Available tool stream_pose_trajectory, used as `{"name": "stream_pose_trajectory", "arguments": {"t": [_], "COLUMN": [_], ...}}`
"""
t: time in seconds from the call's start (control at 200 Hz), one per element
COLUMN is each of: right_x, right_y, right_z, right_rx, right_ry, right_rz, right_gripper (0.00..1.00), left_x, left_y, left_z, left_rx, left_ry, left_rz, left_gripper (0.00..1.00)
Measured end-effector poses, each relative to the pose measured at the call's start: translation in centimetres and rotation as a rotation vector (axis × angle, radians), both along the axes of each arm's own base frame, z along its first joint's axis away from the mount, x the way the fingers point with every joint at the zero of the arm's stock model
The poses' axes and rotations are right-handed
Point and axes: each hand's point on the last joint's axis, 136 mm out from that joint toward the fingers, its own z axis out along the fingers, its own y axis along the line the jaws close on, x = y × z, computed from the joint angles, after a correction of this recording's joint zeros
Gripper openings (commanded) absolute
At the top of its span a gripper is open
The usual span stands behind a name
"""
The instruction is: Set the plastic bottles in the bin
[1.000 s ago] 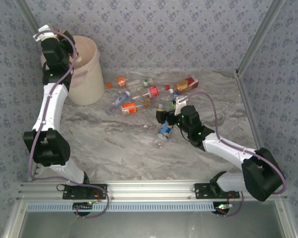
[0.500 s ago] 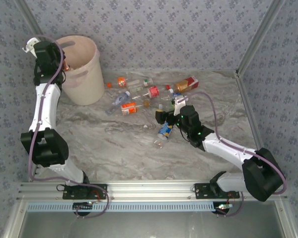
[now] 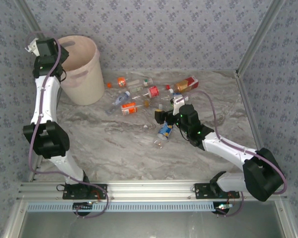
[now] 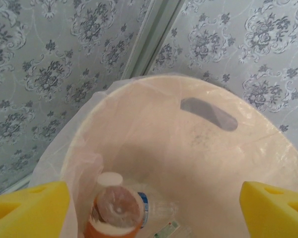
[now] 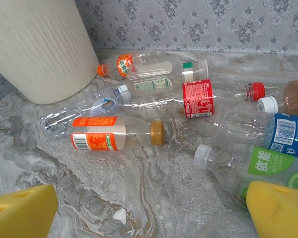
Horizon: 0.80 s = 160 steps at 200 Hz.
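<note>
L arm reaches up to the far-left corner. The left fingers [image 4: 25, 208] hang over the bin [image 4: 208, 144], yellow pads spread wide, nothing btwn them. The bin is a big cream bucket w/ a thin clear liner and a slot handle. It stands at the far left of the grey marbled surface [image 3: 114, 148]. Down inside lies a copper bottle [image 4: 114, 208] w/ white cap, seen from above, touching a clear bottle [image 4: 161, 210] w/ some blue on its label.

R arm stretches low across the middle. The right fingers [image 5: 20, 213] are also spread apart and empty, above the surface, near the loose bottles. These lie on their sides, scattered beside the bin:
- orange-label bottle [image 5: 107, 134] w/ tan cap, left of the fingers
- red-label bottle [image 5: 198, 98] behind it
- orange-cap bottle [image 5: 124, 65] close to the bin's foot, by the back wall
- green-label bottle [image 5: 251, 163] w/ white cap, just beside one pad
- blue-label bottle [image 5: 288, 133] next to the green one
</note>
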Motion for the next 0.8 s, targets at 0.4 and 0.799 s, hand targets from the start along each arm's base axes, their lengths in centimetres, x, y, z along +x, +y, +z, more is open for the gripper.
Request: {"name": "stream_pose_trajectory", "arguments": {"t": [0.4,0.799], "right_x": [0.3,1.8], "right_y": [-1.0,-6.0], "right_z": [-0.7,-3.1], "right_rx": [-0.006,-0.041], "right_ry": [0.032,0.164], "right_rz": [-0.051,-0.234], "right_gripper": [1.00,1.00], "left_x": [0.1,-3.7], "left_y": [-2.3,-14.4], "left_z": [1.1,5.7], "left_rx": [-0.030,0.044], "left_ry": [-0.024,-0.150], "left_rz": [-0.117,-0.508], "left_gripper": [0.98,0.98]}}
